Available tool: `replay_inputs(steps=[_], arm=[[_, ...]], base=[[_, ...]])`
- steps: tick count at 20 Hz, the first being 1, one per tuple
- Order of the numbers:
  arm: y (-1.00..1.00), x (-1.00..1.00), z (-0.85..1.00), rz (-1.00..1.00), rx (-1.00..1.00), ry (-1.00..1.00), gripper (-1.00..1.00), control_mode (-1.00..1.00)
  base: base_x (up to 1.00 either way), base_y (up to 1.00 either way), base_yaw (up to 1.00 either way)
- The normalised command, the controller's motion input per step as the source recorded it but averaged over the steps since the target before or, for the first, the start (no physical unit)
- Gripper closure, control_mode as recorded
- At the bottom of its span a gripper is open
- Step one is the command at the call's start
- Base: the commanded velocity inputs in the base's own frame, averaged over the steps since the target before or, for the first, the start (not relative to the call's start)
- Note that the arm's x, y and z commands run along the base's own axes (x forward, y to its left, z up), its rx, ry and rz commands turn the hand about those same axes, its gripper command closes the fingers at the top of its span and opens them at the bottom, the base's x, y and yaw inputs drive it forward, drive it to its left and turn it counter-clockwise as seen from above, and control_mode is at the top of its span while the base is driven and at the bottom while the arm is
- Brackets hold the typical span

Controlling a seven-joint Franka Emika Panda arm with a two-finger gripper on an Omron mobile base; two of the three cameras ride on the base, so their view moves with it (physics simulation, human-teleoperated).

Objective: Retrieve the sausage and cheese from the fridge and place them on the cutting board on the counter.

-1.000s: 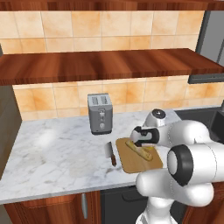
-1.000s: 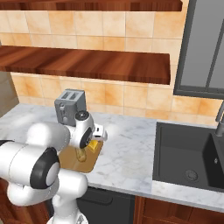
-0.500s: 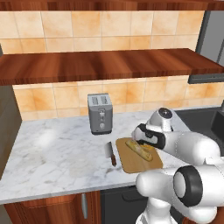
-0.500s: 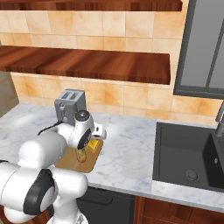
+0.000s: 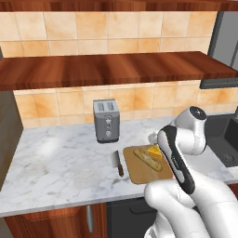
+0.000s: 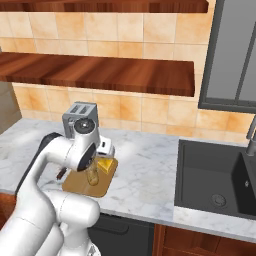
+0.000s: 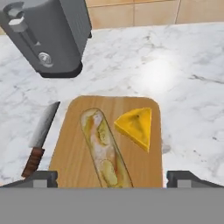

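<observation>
1. The sausage (image 7: 104, 147) looks pale tan with whitish and yellowish blotches, a long link with rounded ends, lying flat on the cutting board (image 7: 74, 148).
2. Its long axis runs from the board's near edge toward the far left corner, where the toaster (image 7: 50, 35) stands.
3. The yellow cheese (image 7: 136, 126) wedge lies just beside it, near the board's far right corner.
4. The gripper (image 7: 112, 177) hangs above the board with jaws spread wide, holding nothing.
5. Since a second ago, the arm has drawn back from the board.

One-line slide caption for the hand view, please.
Open gripper above tan wooden cutting board holding pale elongated sausage and yellow cheese wedge; knife and grey toaster alongside.
</observation>
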Motion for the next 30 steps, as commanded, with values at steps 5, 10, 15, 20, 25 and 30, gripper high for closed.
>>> replay_inputs(steps=[5, 10, 15, 20, 25, 30], arm=[[0.0, -1.0, 1.0, -0.01, 0.0, 0.0, -1.0, -1.0], [0.0, -0.89, 1.0, 0.0, 0.0, 0.03, -1.0, -1.0], [0.0, -0.89, 0.93, -0.01, 0.0, 0.07, -1.0, -1.0], [0.24, -0.4, 0.27, -0.01, -0.07, 0.18, -1.0, -1.0], [0.21, 0.0, -0.17, 0.0, -0.15, 0.06, -1.0, -1.0], [0.04, -0.44, 0.0, 0.0, -0.18, -0.12, -1.0, -1.0]], base=[[0.0, 0.0, 0.0], [0.0, 0.0, 0.0], [0.0, 0.0, 0.0], [0.0, 0.0, 0.0], [0.0, 0.0, 0.0], [0.0, 0.0, 0.0]])
